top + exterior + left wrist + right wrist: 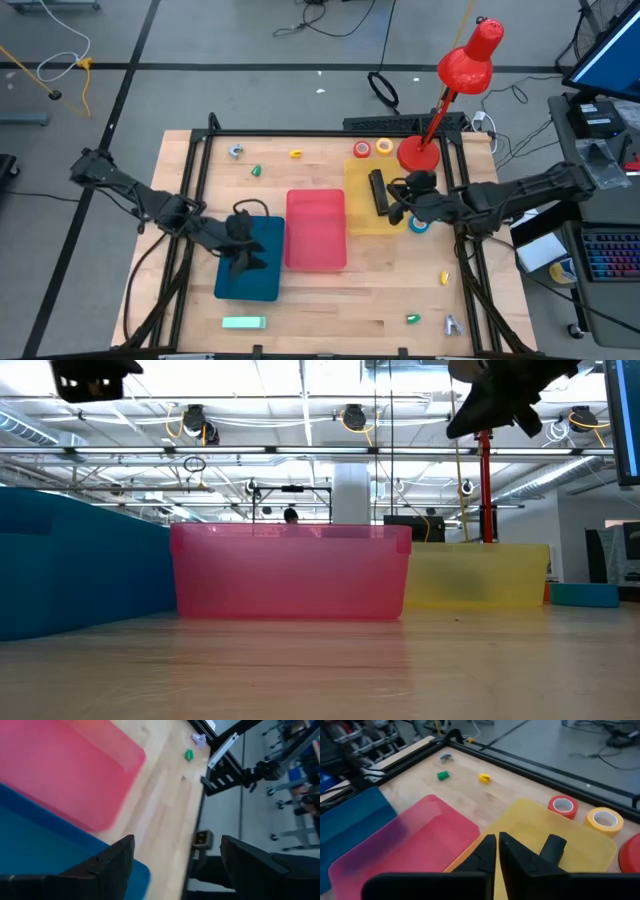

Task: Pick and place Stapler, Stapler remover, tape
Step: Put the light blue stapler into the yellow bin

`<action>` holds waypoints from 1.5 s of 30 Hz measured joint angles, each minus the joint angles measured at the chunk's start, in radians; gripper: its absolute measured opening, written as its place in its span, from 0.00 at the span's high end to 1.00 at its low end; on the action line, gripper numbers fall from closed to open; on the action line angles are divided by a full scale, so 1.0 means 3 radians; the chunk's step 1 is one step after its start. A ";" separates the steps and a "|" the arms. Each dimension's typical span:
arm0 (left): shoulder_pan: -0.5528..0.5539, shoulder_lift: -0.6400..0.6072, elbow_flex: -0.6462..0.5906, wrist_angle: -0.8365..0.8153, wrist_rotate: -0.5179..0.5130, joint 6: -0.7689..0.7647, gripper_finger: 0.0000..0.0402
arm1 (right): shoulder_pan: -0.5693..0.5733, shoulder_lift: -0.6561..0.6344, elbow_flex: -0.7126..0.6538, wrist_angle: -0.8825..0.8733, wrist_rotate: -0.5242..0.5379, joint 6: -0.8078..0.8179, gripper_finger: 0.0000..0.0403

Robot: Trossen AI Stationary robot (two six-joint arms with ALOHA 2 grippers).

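A black stapler [377, 191] lies in the yellow tray [358, 222], and the right wrist view shows it too [553, 847]. My right gripper [398, 207] hovers above that tray, just right of the stapler, shut and empty [498, 849]. A red tape roll [563, 806] and a yellow-orange one [604, 820] lie flat on the table beyond the tray's far edge. A blue roll [418, 225] lies at the tray's right side. My left gripper [245, 250] hangs open over the blue tray [260, 285], its fingers wide apart [175, 862]. A mint stapler [243, 322] lies near the table's near edge.
The pink tray [316, 230] sits between the blue and yellow trays. The red lamp's base [418, 154] stands at the far right corner. Small green, yellow and grey staple removers [256, 171] [296, 154] [236, 150] lie along the far side, and others [444, 278] [413, 319] [452, 325] lie near the right front corner.
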 joint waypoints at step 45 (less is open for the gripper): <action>-0.1461 0.2383 0.1562 -0.2002 0.0442 -0.1095 0.27 | 0.0108 -0.1215 -0.1383 0.1419 -0.0203 -0.0160 1.00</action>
